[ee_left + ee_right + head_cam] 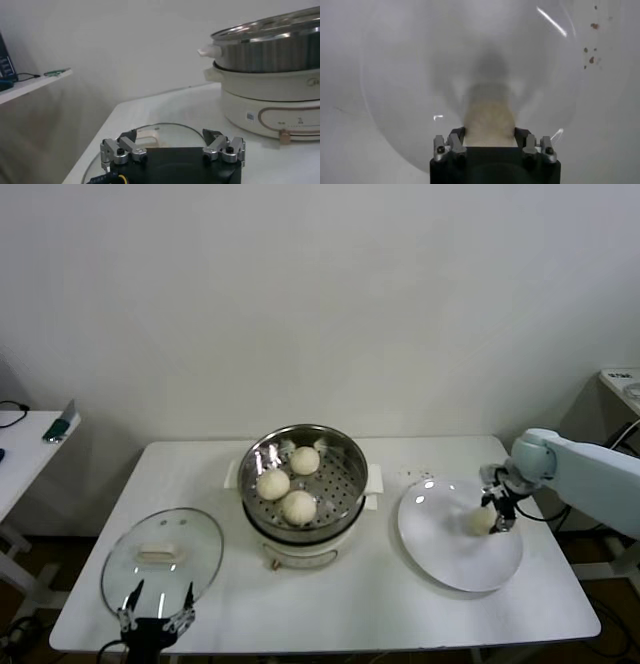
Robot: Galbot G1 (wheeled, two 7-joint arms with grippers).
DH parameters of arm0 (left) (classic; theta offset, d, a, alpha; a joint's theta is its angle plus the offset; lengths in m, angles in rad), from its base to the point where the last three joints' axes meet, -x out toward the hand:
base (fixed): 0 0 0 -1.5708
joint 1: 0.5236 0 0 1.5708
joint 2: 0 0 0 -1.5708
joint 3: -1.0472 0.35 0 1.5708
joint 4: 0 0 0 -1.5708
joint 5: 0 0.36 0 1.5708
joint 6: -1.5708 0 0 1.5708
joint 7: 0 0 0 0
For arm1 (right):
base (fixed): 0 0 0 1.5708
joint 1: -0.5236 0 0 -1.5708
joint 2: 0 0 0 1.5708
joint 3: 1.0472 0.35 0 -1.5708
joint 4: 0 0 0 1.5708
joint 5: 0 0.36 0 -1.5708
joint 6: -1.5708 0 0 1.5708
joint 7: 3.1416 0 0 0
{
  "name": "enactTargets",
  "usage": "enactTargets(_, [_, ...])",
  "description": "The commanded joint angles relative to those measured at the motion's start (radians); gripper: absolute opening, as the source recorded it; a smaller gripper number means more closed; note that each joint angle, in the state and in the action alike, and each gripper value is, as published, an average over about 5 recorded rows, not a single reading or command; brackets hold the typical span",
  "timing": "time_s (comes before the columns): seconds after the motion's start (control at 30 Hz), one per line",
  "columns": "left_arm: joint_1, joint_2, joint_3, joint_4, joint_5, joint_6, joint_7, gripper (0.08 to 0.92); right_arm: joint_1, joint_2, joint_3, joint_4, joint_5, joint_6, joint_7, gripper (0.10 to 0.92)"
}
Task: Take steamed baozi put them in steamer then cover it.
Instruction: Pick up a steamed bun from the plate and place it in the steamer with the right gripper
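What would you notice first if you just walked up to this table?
The shiny steamer in the middle of the table, with three buns sitting in it. On the white plate to its right, the right gripper is clamped around the last bun. The glass lid lies at the left, by the open left gripper.

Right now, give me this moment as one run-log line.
right pincer: around last baozi on plate | left pincer: open, idle by lid | steamer: three baozi inside, uncovered
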Motion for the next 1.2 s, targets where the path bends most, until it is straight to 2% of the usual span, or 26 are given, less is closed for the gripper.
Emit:
enactTargets(0.03, [-0.002,0.002,0.004,-0.003,-0.001,0.000,0.000,0.823,0.418,0.039,-0.262,0.138,0.241,-0.002,-0.023,0.662])
enactTargets(0.27, [-0.008,0.005,0.010,0.001,0.000,0.005,0.001,0.823,0.788,0.211,-0.381,0.271,0.550,-0.045,-0.041,0.662])
enactTargets(0.5, [-0.005,0.007,0.008,-0.011,-0.001,0.010,0.000,0.823,0.735,0.380,-0.272,0.358,0.693,-0.130,0.047,0.662])
enactTargets(0.77, [-0.003,0.001,0.001,-0.026,-0.009,0.015,0.000,0.823,0.515,0.519,-0.245,0.276,0.632,-0.166,0.124,0.662])
enactTargets(1.2, [-0.005,0.002,-0.002,-0.014,-0.011,0.015,0.000,0.823,0.277,0.559,-0.208,0.135,0.458,-0.185,0.173,0.662])
